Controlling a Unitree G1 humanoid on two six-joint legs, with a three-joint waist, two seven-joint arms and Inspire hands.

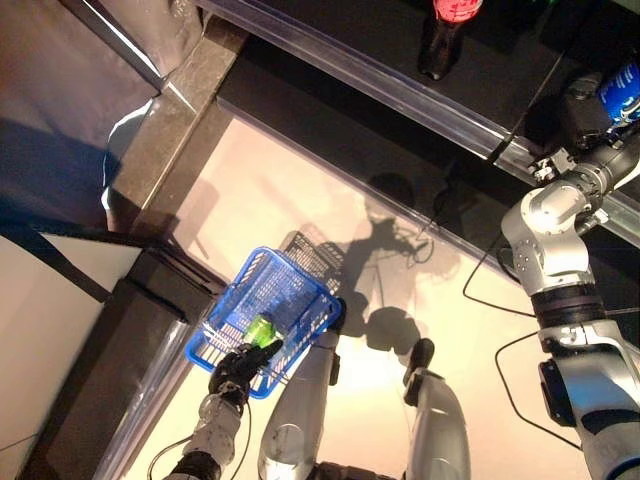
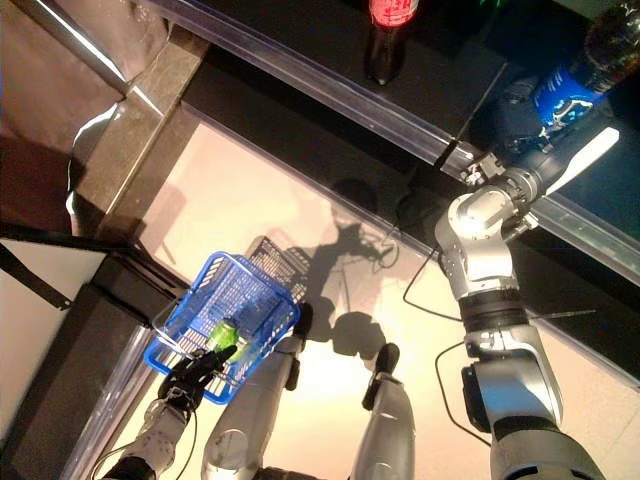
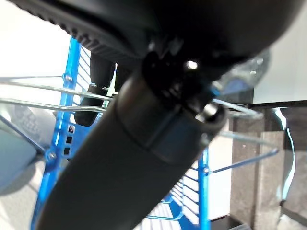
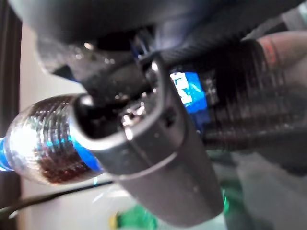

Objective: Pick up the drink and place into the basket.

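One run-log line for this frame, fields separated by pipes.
right hand: shut on blue-label bottle at shelf | left hand: holding blue basket | green bottle in basket

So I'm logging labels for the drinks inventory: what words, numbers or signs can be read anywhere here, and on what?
Nothing is legible in any view.
Blue-labelled bottle in the right hand: white marks on the label, too blurred to read.
Red-labelled bottle on the dark shelf: print too small to read.
Green bottle in the blue basket held by the left hand: nothing readable.
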